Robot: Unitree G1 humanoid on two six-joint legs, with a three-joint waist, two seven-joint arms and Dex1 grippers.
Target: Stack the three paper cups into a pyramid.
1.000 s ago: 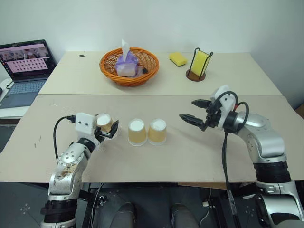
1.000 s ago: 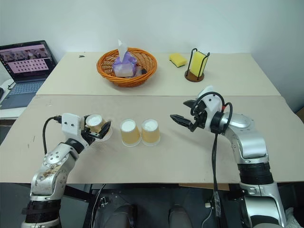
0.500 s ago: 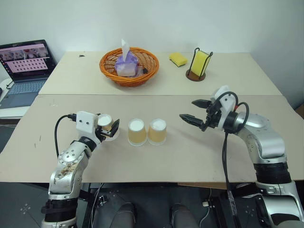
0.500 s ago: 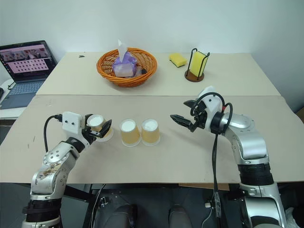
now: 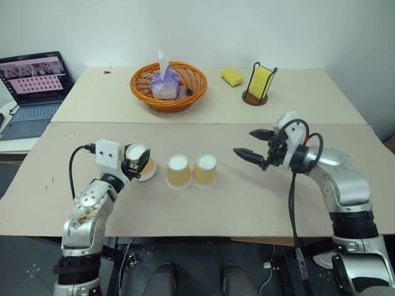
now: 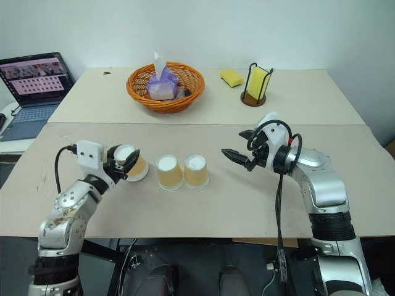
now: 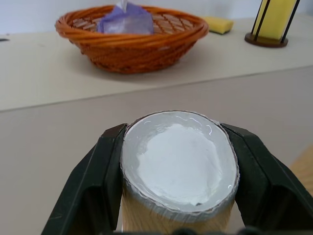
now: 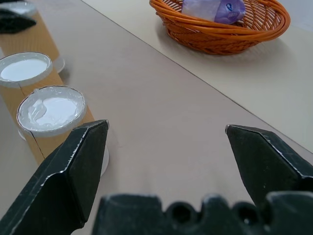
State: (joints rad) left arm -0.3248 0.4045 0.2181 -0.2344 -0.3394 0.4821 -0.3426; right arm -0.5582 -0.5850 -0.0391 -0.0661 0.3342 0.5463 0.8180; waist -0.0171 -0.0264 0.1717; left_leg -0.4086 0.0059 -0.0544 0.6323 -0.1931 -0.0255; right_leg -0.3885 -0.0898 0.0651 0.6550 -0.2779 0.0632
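plain white wall (image 5: 247, 31) behind two beige tables (image 5: 203, 105) pushed together; open laptop (image 5: 34, 83) on a side surface, left.

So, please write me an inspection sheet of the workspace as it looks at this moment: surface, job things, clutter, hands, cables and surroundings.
Surface: beige table, two boards joined by a seam.
Job's things: two paper cups upside down, side by side, touching; third cup in the left hand, white bottom up.
Clutter: orange wicker basket holding a purple tissue pack; yellow sponge; second yellow sponge in a black wire holder.
Hands: left hand shut on the third cup; right hand open, holding nothing, right of the pair.
Cables: black cable along the right arm; another by the left wrist.
Surroundings: open laptop at far left; white wall.
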